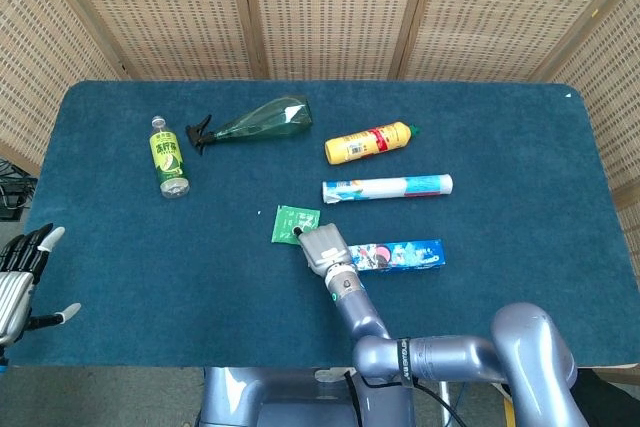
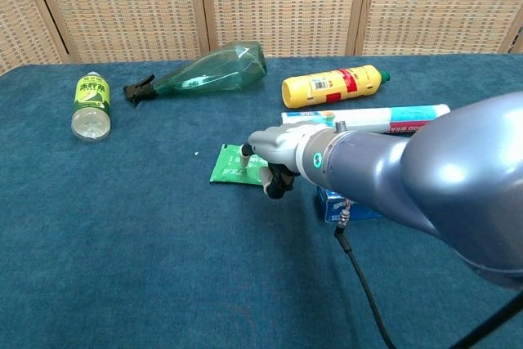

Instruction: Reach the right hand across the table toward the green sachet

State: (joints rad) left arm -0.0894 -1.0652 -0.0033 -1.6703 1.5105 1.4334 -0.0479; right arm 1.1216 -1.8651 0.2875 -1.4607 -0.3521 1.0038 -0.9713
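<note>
The reach looks all but finished: the right hand (image 1: 322, 245) sits at the 4 o'clock corner of the flat green foil sachet (image 1: 293, 224), which lies near the middle of the surface, and in the chest view one pale fingertip hangs over the sachet's right edge. Whether it touches the foil I cannot tell. Its fingers (image 2: 245, 151) look loosely curled and hold nothing, though how far they are closed is unclear from either view. What seems left is a small shift toward 10 o'clock to bring the palm squarely over the sachet.

The dark blue felt-covered surface (image 1: 520, 147) fills most of the head view, backed by woven rattan screen panels (image 1: 330, 7) at 12 o'clock. On it, from the sachet: a clear green plastic spray bottle (image 1: 255, 121) lying on its side at 11 o'clock, a white roll of food wrap (image 1: 388, 188) at 2 o'clock, a blue biscuit box (image 1: 400, 254) at 4 o'clock just beside the right hand, a yellow squeeze bottle (image 1: 368, 142) further out at 1 o'clock, and a small green-labelled drink bottle (image 1: 167, 155) at 10 o'clock.

The left hand (image 1: 22, 277) hangs off the surface's edge at 8 o'clock, fingers spread and empty
</note>
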